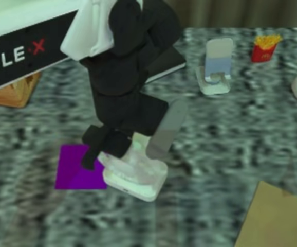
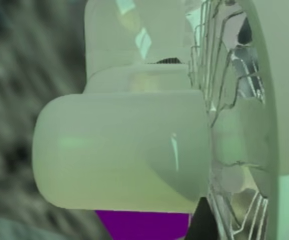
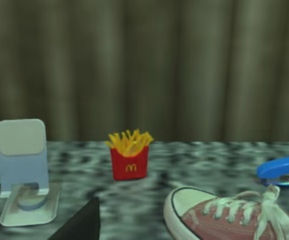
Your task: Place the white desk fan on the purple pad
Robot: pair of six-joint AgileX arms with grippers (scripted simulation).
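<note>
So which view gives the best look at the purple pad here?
The top view: the purple pad lies flat on the table with the white desk fan overlapping its right edge. The left wrist view shows only a purple sliver beneath the fan. The right wrist view does not show it.

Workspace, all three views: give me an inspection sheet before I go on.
Surface: mottled grey-green table.
Job's things: small white plastic desk fan, base overlapping the right edge of the flat purple square pad, mostly off it; whether it is touching down is unclear.
Clutter: white and pale blue phone stand, red carton of fries, pink canvas sneaker, blue object, black notebook, wooden pieces.
Grippers: left gripper at the fan's motor back; right gripper just in view at the bottom left of the right wrist view.
Cables: nothing seen.
Surroundings: brown curtain.
</note>
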